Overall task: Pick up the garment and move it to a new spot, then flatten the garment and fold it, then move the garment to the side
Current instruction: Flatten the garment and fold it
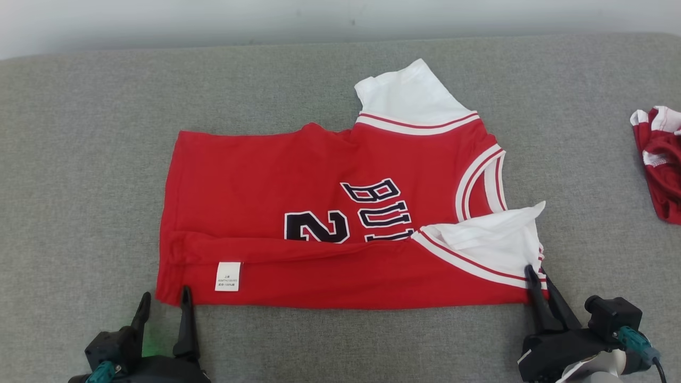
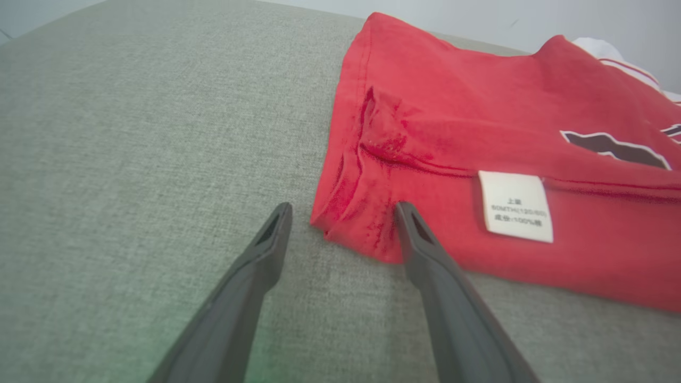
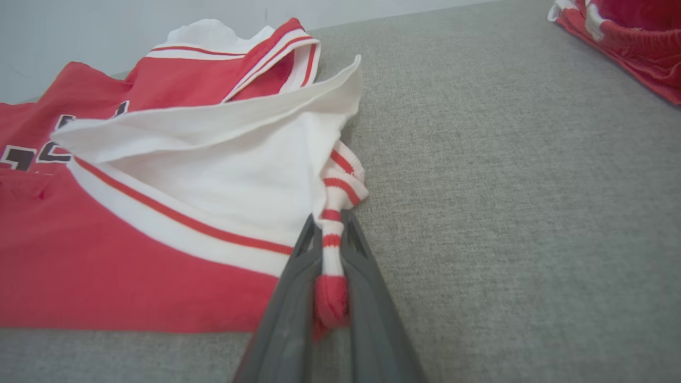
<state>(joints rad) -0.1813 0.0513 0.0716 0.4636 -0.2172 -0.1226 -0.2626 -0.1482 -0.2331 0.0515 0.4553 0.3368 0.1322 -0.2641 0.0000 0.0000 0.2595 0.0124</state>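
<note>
Already partly folded, the garment [image 1: 255,186] lies flat; right gripper [image 1: 536,275] pinches its five-o'clock corner, left gripper [image 1: 165,293] gapes empty at seven o'clock; more folding and side-move remain.

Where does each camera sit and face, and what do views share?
Head view: on the head, looking forward and down at the jersey on the grey surface; open left gripper lower left, right gripper shut on the jersey lower right.
Left wrist view: on the left wrist, looking along its spread fingers at the jersey's hem corner and white label.
Right wrist view: on the right wrist, looking along its closed fingers at the striped trim they clamp.
Shared: head and left wrist views show the label.
</note>
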